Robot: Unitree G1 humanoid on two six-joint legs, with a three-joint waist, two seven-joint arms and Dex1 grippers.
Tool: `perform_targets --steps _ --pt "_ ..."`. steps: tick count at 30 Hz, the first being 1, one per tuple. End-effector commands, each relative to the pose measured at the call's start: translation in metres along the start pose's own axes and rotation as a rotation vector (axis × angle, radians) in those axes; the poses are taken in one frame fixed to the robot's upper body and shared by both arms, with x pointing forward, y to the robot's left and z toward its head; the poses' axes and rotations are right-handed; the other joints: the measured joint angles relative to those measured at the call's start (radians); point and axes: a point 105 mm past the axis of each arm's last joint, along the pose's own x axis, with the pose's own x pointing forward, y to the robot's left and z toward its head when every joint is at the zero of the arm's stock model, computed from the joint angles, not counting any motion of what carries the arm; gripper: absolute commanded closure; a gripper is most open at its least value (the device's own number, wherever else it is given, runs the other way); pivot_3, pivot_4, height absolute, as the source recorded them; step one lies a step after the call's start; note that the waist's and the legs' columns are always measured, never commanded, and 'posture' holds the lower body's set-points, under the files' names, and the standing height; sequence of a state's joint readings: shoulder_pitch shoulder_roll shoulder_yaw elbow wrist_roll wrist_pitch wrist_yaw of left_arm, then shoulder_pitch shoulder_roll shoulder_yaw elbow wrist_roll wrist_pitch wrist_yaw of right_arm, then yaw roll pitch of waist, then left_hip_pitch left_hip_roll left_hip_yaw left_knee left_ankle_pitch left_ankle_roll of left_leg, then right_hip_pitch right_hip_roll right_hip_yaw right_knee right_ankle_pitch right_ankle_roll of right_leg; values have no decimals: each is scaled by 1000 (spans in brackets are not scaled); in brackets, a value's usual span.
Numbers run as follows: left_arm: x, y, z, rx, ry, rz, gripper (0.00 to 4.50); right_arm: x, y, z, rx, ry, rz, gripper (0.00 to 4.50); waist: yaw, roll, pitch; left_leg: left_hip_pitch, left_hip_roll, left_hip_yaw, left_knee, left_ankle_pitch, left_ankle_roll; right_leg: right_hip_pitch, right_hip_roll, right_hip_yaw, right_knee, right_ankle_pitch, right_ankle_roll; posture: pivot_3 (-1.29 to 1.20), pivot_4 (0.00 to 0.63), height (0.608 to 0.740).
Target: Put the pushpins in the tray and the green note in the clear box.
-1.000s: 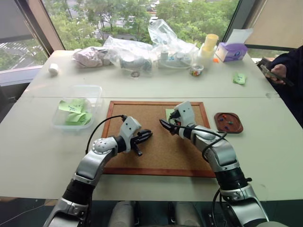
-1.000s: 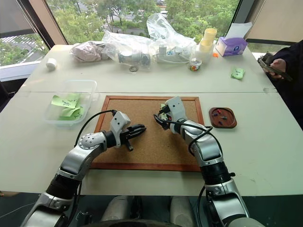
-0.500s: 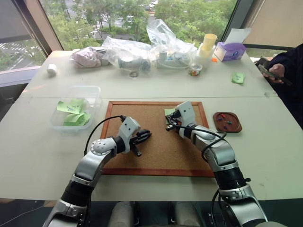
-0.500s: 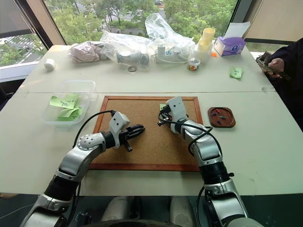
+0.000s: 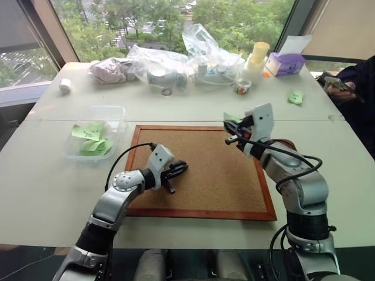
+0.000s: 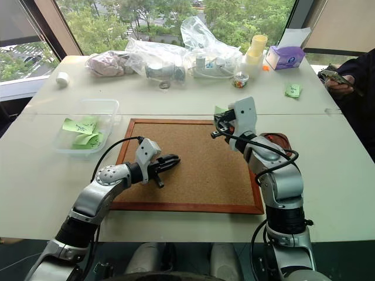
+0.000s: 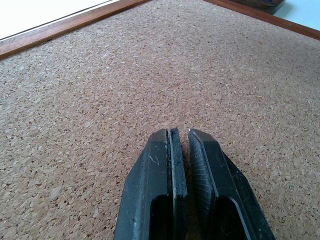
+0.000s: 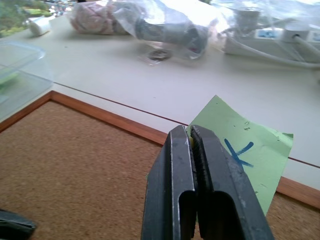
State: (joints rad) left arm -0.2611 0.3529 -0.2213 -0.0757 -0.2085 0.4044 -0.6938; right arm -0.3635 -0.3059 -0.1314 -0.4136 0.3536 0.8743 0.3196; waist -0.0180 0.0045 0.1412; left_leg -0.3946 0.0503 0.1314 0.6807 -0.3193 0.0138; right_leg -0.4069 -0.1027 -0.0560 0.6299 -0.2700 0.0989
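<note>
My right gripper (image 5: 229,133) is shut on the green note (image 8: 240,150), which carries a blue pen mark. It holds the note in the air over the far right corner of the cork board (image 5: 199,170). The note's edge sticks up above the fingers (image 6: 221,110). My left gripper (image 5: 179,168) lies low over the board's near left part, shut with nothing in it (image 7: 179,134). The clear box (image 5: 96,137) stands left of the board and holds several green notes. The dark tray (image 6: 281,139) sits right of the board, mostly behind my right arm. The pushpins are hidden.
Clear plastic bags (image 5: 176,64), yellow cups (image 5: 259,55) and a purple tissue box (image 5: 286,63) line the far side of the table. Another green note (image 5: 296,96) lies at the far right. A person's hand with a phone (image 5: 340,85) is at the right edge.
My right gripper shut on the green note and lifted it off the cork board, up and to the right. The left arm stayed still.
</note>
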Motion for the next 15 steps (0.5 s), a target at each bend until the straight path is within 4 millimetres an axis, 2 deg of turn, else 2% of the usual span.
perform_targets --steps 1,5,8,11,15 --pt "-2 4 -33 -106 118 19 3900 -16 24 6 -46 -6 133 4481 0 0 0 0 0 0 0 0 0 0 0 0 0 0 0 0 150 740" --pt "-3 13 -10 -175 49 6 3900 -26 48 -1 -125 43 289 4481 1 0 0 0 0 0 0 0 1 0 -1 0 0 0 -2 0 150 740" --pt "-7 17 11 -229 -4 -45 3900 -30 56 -2 -179 66 362 4481 2 -2 2 0 0 0 0 0 1 -1 0 0 0 0 -2 0 150 740" --pt "-11 21 32 -301 -63 -98 3106 -30 60 -2 -210 73 402 4500 1 -7 5 -4 0 -1 0 0 1 -4 1 0 0 0 -1 0 150 740" --pt "-19 31 73 -503 -233 -174 1170 -30 69 1 -271 66 461 4500 5 -10 8 -14 -1 -1 3 4 -5 -13 4 -1 1 3 3 0 150 740"
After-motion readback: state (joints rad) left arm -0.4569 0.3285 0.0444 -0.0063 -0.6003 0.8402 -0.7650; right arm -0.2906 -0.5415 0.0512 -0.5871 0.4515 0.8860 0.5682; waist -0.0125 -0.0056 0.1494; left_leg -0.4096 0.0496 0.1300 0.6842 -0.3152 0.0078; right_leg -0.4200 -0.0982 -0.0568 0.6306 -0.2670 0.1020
